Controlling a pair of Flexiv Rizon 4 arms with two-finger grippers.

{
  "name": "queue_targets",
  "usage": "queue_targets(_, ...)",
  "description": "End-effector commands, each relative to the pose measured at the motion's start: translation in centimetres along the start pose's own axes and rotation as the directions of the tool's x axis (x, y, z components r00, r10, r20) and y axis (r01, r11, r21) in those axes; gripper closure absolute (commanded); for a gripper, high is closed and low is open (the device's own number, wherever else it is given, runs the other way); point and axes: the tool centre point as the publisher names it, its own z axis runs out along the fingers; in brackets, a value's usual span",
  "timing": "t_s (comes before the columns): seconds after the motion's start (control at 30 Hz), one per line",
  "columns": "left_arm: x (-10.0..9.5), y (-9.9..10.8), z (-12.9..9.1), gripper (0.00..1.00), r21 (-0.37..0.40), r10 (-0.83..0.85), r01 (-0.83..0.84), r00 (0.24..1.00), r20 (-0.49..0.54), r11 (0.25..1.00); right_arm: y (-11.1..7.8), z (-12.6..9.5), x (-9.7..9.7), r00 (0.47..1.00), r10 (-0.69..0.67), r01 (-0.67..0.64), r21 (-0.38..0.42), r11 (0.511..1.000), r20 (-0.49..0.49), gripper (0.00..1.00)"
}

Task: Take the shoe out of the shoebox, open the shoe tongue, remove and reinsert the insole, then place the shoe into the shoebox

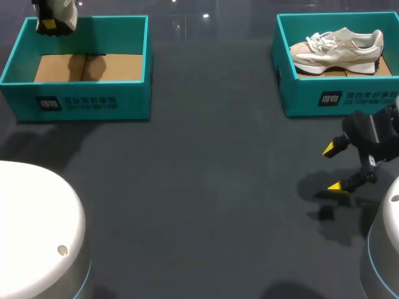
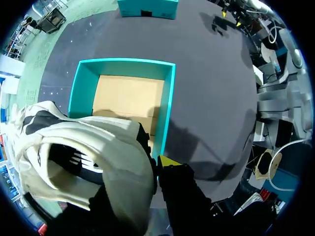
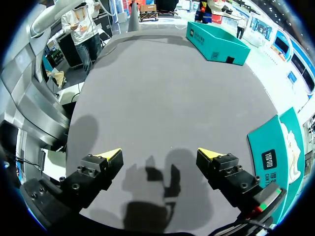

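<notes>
Left claw [image 1: 48, 25]: we find it raised above the far rim of the left shoebox [image 1: 81, 68]. It is clamped on a pale shoe [image 2: 88, 162] with black trim. In the left wrist view the shoe's upper wall lies against the one yellow tip [image 2: 167, 161] that shows. The other finger is hidden behind the shoe. The shoe hangs clear of the box, with its opening turned toward the wrist camera.

Left shoebox: teal walls and a bare cardboard floor. It stands on the dark bench [image 1: 206, 187] at the far left.

Right shoebox [image 1: 336, 96]: also teal, at the far right of the bench and well apart from the left one. A second shoe [image 1: 340, 50], cream and white with laces, lies inside it on its sole, toe toward the middle of the bench.

Right claw [image 3: 160, 156]: we find it well above the bench, on the near side of the right shoebox. Its fingers are spread wide and grip nothing. Its shadow falls on the bench beneath it.
</notes>
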Motion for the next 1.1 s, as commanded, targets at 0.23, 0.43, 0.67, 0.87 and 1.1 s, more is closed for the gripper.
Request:
queue_targets(0.23, -3.4, 4.5, 0.4, 1.00, 0.062, 0.008, -0.006, 0.999, -0.034, 0.998, 0.0, 0.1, 0.1, 1.000, 0.000, 0.000, 0.003, 1.000, 0.003, 0.00)
queue_targets(0.43, -4.7, 6.6, 1.0, 1.00, 0.088, 0.077, -0.073, 0.996, -0.042, 0.993, 0.0, 0.1, 0.1, 1.000, 0.000, 0.000, 0.003, 1.000, 0.003, 0.00)
queue_targets(0.67, -4.6, 8.0, 1.8, 1.00, 0.019, 0.347, -0.347, 0.938, 0.008, 0.938, 0.0, 0.1, 0.1, 1.000, 0.000, 0.000, 0.003, 1.000, 0.003, 0.00)
queue_targets(0.87, -3.7, 9.6, 3.0, 1.00, -0.103, 0.592, -0.583, 0.798, 0.117, 0.806, 0.0, 0.1, 0.1, 1.000, 0.000, 0.000, 0.003, 1.000, 0.003, 0.00)
queue_targets(1.1, -3.7, 9.6, 3.0, 1.00, -0.103, 0.592, -0.583, 0.798, 0.117, 0.806, 0.0, 0.1, 0.1, 1.000, 0.000, 0.000, 0.003, 1.000, 0.003, 0.00)
